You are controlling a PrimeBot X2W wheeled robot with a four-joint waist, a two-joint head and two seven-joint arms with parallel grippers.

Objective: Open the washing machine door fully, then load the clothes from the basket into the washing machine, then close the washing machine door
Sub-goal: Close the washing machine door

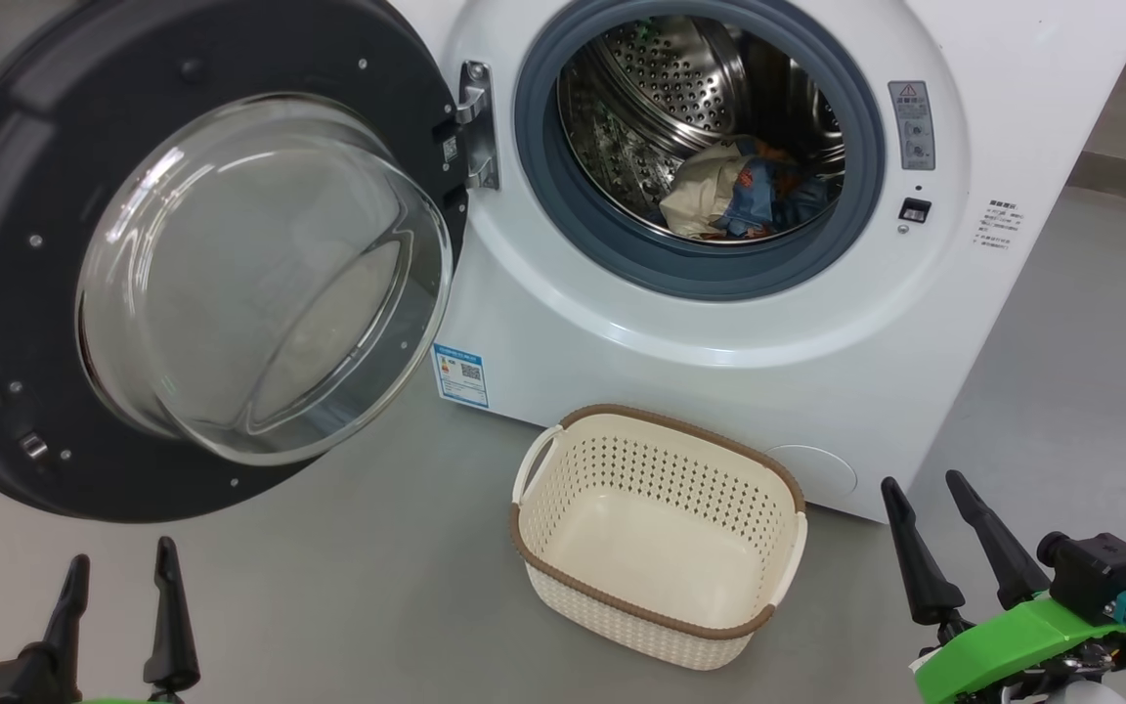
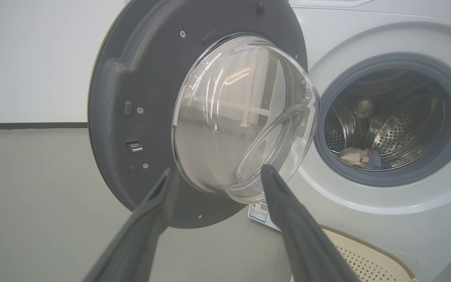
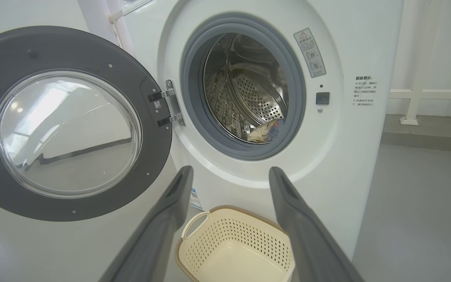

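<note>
Lying in the drum (image 1: 680, 88), the clothes (image 1: 744, 196) sit beyond the empty, spread fingers (image 1: 170, 616).

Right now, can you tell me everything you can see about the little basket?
The basket is small, rectangular and looks like cream plastic. Its walls have rows of little holes, its rim is a brown braid, and each short end has a loop handle. It stands upright on the grey floor, just in front of the washing machine, below its round opening. It is empty, so its smooth bottom shows. Only the floor clearly touches it.
</note>
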